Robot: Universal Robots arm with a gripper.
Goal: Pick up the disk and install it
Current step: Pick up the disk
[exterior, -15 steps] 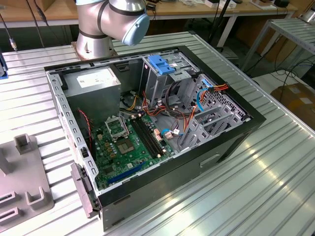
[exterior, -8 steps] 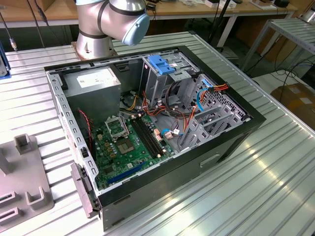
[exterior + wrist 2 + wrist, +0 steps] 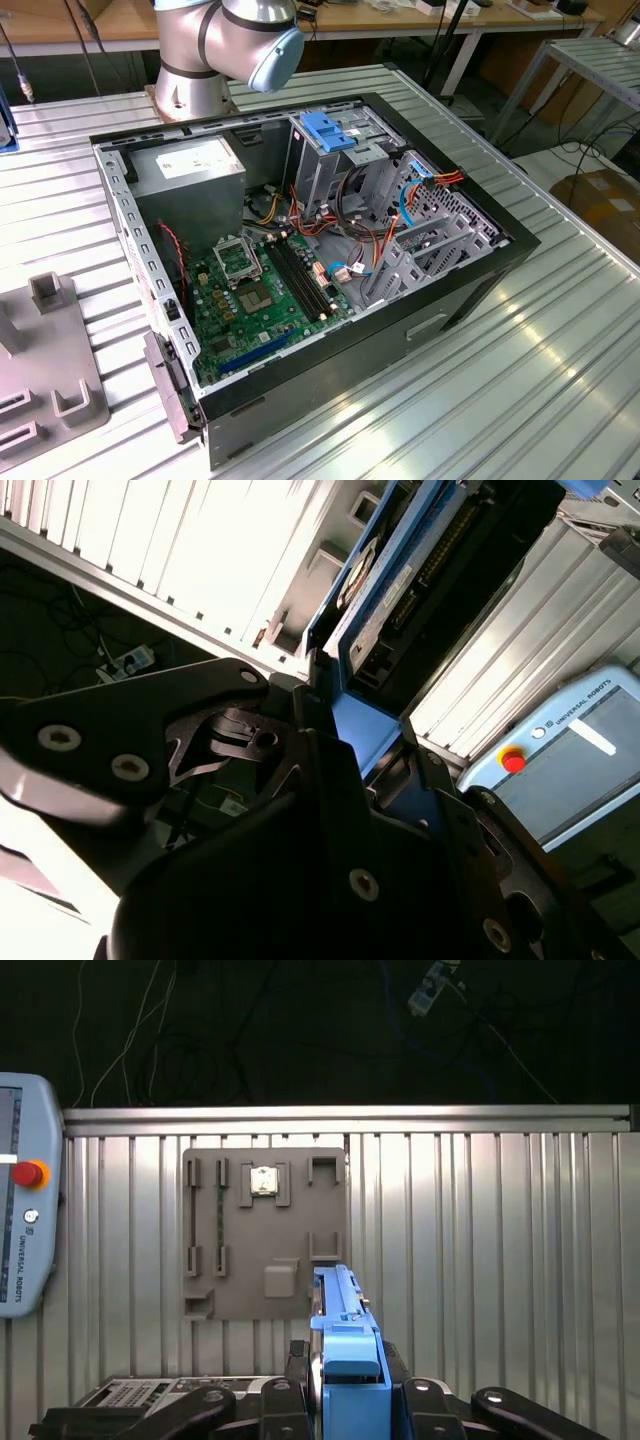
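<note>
Your gripper (image 3: 346,1400) is clamped on the disk (image 3: 342,1325), held clear above the table (image 3: 480,1260); pickup is done, but the computer case (image 3: 330,385) has not received it yet

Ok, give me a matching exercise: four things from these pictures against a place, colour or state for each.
Things:
1. disk
2. motherboard
3. teach pendant
4. blue handle block

Descriptions:
a. green, inside the open case
b. held in the gripper
c. atop the grey metal cage
d. bears a red button

Pairs: 1-b, 2-a, 3-d, 4-c
</note>
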